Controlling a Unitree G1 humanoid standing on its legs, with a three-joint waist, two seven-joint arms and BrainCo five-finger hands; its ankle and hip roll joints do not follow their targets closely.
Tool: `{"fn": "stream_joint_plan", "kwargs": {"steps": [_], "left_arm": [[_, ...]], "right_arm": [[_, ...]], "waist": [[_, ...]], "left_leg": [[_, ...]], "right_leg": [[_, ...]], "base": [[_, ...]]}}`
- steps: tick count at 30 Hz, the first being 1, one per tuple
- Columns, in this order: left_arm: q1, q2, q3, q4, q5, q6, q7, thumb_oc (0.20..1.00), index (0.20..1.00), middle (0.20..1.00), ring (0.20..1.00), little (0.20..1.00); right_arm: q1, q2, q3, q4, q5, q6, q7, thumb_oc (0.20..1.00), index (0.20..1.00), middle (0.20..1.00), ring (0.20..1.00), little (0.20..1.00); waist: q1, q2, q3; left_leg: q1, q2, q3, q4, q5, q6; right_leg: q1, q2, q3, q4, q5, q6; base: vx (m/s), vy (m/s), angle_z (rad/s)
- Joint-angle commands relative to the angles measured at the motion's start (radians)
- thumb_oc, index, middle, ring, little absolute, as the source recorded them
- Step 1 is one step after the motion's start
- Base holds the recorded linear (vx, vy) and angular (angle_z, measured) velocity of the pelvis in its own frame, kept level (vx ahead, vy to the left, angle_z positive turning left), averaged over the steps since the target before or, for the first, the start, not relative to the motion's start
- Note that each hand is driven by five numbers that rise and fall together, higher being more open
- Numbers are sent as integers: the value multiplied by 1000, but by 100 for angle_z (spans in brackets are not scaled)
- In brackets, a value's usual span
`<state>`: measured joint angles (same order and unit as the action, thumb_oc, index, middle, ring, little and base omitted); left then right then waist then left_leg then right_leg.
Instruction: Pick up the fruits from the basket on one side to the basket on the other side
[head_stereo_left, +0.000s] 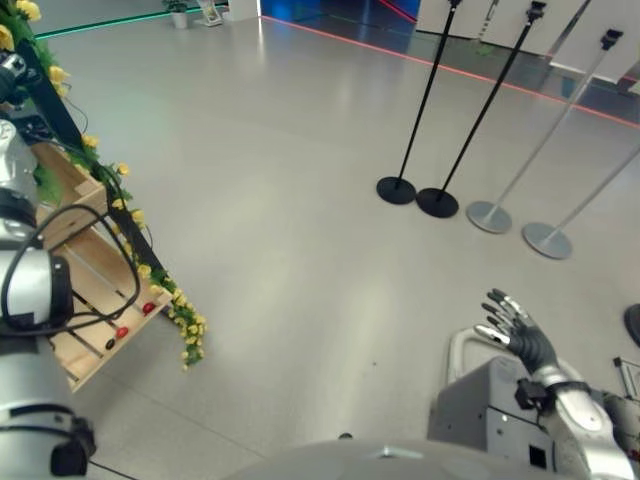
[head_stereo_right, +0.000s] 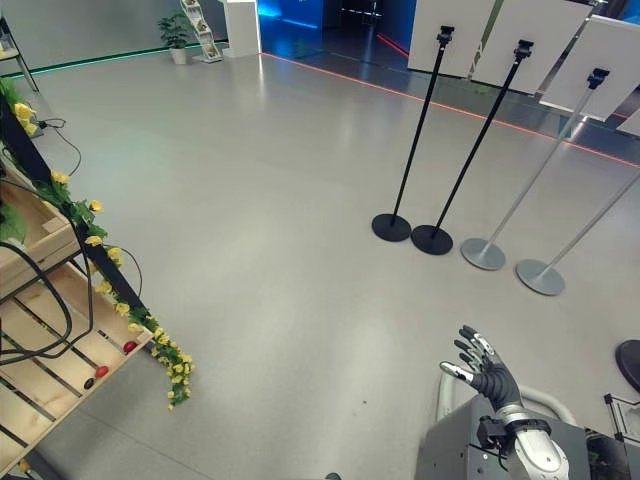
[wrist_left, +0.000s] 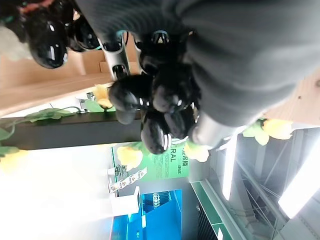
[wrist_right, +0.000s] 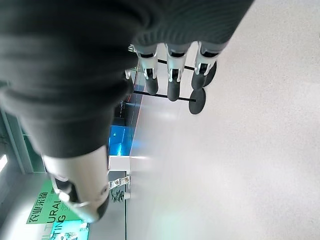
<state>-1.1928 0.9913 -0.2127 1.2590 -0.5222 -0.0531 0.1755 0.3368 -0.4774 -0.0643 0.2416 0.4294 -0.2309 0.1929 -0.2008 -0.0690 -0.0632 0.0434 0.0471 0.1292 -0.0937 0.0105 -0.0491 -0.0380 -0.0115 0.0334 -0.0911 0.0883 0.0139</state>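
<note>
In the left wrist view my left hand (wrist_left: 212, 129) has its fingers and thumb curled round a cluster of glossy dark grapes (wrist_left: 156, 131), close to a wooden crate wall. More dark glossy fruit (wrist_left: 46, 41) lies beside the hand. The wooden stand (head_stereo_left: 95, 285) at the left carries small red fruits (head_stereo_left: 122, 332) and a dark one (head_stereo_left: 110, 344) on its slatted lower shelf. My right hand (head_stereo_left: 515, 330) is held low at the right above the floor, fingers (wrist_right: 170, 80) straight and spread, holding nothing.
A garland of yellow flowers (head_stereo_left: 185, 325) runs down the stand's dark frame. Two black posts (head_stereo_left: 397, 189) and two grey posts (head_stereo_left: 489, 216) with round bases stand on the grey floor ahead on the right. A grey box (head_stereo_right: 470, 445) sits by my right hand.
</note>
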Motion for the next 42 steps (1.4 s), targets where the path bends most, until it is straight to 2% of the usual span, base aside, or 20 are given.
{"fn": "stream_joint_plan", "kwargs": {"steps": [1,5,6,7,8,9,10,12,13,14,15,18,22,24,27,28,29,32,34,42], "left_arm": [[-76,33,26,21,73,-62,-1,200,200,200,200,200],[-65,7,35,2,65,-69,5,200,200,200,200,200],[-66,-29,33,-23,43,-80,11,200,200,200,200,200],[-65,-29,36,-25,42,-79,13,200,200,200,200,200],[-72,-77,27,-44,18,-87,17,200,200,200,200,200],[-73,-77,28,-45,18,-87,18,200,200,200,200,200],[-73,-114,19,-69,18,-94,16,200,200,200,200,200],[-53,-119,30,-68,17,-98,18,200,200,200,200,200],[-52,-120,30,-67,17,-98,18,200,200,200,200,200],[-60,-131,21,-74,18,-104,25,200,200,200,200,200],[-56,-135,16,-84,28,-103,23,200,200,200,200,200],[-25,-141,14,-90,25,-108,18,200,200,200,200,200],[2,-131,15,-77,14,-103,-3,200,200,200,200,200],[11,-132,4,-73,-11,-107,-26,200,200,200,200,200],[-5,-153,-4,-75,-19,-108,-33,200,200,200,200,200],[-33,-170,-14,-76,-23,-108,-24,200,200,200,200,200],[-44,-174,-25,-73,-29,-107,-25,200,200,200,200,200],[-54,-178,-40,-85,-30,-116,-15,200,200,200,200,200],[-70,-191,-43,-91,-23,-122,-3,200,200,200,200,200],[-63,-159,-12,-60,9,-112,10,200,200,200,200,200]], "right_arm": [[-41,-29,-63,-35,1,-38,-1,1000,1000,1000,1000,1000],[-63,-36,-60,-20,8,-38,-3,1000,1000,1000,1000,1000],[-84,-46,-52,-10,9,-38,-12,1000,1000,1000,1000,1000],[-87,-47,-52,-8,10,-39,-13,1000,1000,1000,1000,1000],[-118,-67,-42,-8,2,-38,-25,1000,1000,1000,1000,1000],[-120,-67,-43,-7,1,-39,-25,1000,1000,1000,1000,1000],[-134,-70,-38,-6,-5,-41,-40,1000,1000,1000,1000,1000],[-146,-68,-35,5,5,-47,-48,1000,1000,1000,1000,1000],[-147,-68,-34,7,5,-48,-48,1000,1000,1000,1000,1000],[-152,-83,-27,2,-6,-50,-51,1000,1000,1000,1000,1000],[-145,-88,-27,-4,-7,-48,-52,1000,1000,1000,1000,1000],[-128,-76,-30,15,12,-47,-53,1000,1000,1000,1000,1000],[-91,-87,-55,29,11,-46,-46,1000,1000,1000,1000,1000],[-66,-103,-83,23,40,-59,-43,1000,1000,1000,1000,1000],[-60,-116,-101,20,33,-63,-51,1000,1000,1000,1000,1000],[-63,-105,-118,37,38,-71,-70,1000,1000,1000,1000,1000],[-65,-104,-118,37,29,-76,-77,1000,1000,1000,1000,1000],[-91,-104,-92,48,14,-74,-85,1000,1000,1000,1000,1000],[-99,-83,-91,54,18,-75,-86,1000,1000,1000,1000,1000],[-95,-51,-60,64,-21,-62,-84,1000,1000,1000,1000,1000]], "waist": [[27,32,6],[32,38,15],[29,43,49],[30,43,48],[16,49,103],[16,49,105],[-2,72,151],[-6,76,148],[-11,79,148],[-12,69,160],[-20,67,164],[-16,55,145],[-20,59,104],[-28,54,111],[-32,34,141],[-41,27,150],[-34,38,152],[-23,36,145],[-28,30,130],[-8,53,77]], "left_leg": [[66,-37,-15,18,-83,50],[59,-47,-14,38,-96,62],[50,-54,-25,59,-103,78],[44,-55,-23,62,-104,79],[29,-67,-37,87,-105,94],[25,-68,-37,91,-105,95],[18,-54,-71,113,-99,100],[30,-60,-84,115,-115,91],[33,-58,-89,114,-118,91],[47,-64,-116,115,-122,70],[63,-55,-130,111,-128,63],[81,-46,-144,118,-140,54],[99,-8,-184,152,-142,22],[14,13,-186,328,-80,-13],[-85,-4,-147,458,-76,-13],[-155,3,-35,373,-83,2],[-158,2,-23,281,-49,4],[-136,-42,-71,270,-66,28],[-114,-37,-39,219,-64,38],[-2,-49,-24,70,-40,45]], "right_leg": [[130,-32,-14,42,-117,139],[108,-40,-7,105,-116,148],[29,-46,-4,249,-65,177],[17,-47,-2,264,-70,179],[-75,-55,22,431,50,217],[-81,-56,23,439,49,218],[-159,-18,49,551,27,198],[-194,-64,23,441,-36,172],[-187,-64,17,436,-39,172],[-194,-79,2,286,-50,160],[-189,-76,10,258,-41,161],[-149,-62,31,245,-52,151],[-97,-39,-26,240,-85,119],[-34,-23,-52,213,-99,83],[1,-44,-90,180,-90,74],[18,-55,-115,154,-85,81],[18,-45,-119,151,-80,87],[5,-49,-102,174,-85,93],[0,-53,-102,178,-89,98],[43,-63,-92,129,-92,112]], "base": [[15,39,0],[-41,75,-4],[-125,75,-7],[-293,186,-33],[-195,114,-39],[-240,210,-21],[1,100,29],[100,34,48],[180,-94,25],[188,-122,17],[216,-182,7],[153,-184,50],[158,-199,66],[65,-192,54],[-75,-152,70],[-45,-6,79],[-40,-12,92],[40,44,17],[65,57,-46],[102,48,-5]]}}
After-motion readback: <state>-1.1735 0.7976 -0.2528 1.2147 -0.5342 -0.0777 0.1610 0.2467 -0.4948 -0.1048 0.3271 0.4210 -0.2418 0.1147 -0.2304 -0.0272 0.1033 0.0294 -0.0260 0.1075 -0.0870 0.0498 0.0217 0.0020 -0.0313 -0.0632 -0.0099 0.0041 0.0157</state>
